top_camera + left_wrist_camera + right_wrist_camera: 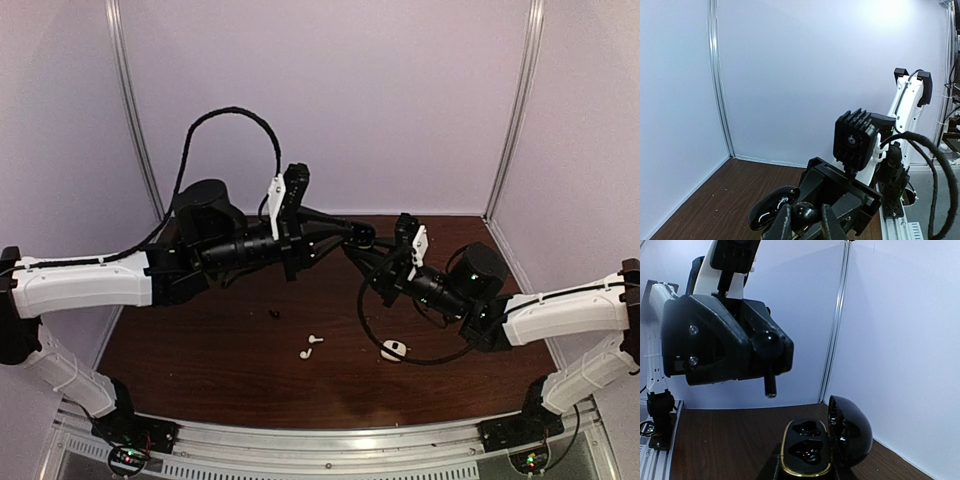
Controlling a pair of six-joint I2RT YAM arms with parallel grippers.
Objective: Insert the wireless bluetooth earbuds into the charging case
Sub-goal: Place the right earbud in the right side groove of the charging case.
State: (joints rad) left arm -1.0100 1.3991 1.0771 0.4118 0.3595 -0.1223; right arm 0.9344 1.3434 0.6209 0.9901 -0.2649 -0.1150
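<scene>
The two grippers meet above the table point(200, 350), just right of the top view's centre. The left gripper point(805, 228) is clamped on a black earbud point(806, 212), a round glossy bead between its fingers point(784, 225). The right gripper point(372, 262) holds the case point(805, 451) at the bottom of its wrist view, with the lid point(850, 432) swung open to the right (what is in the two wells is too dark to tell). The held earbud hangs above and left of the case, apart from it. Lower centre in the top view lie two white earbuds point(310, 348), a black speck point(274, 314) to their upper left, and a white rounded object point(393, 350) to their right.
</scene>
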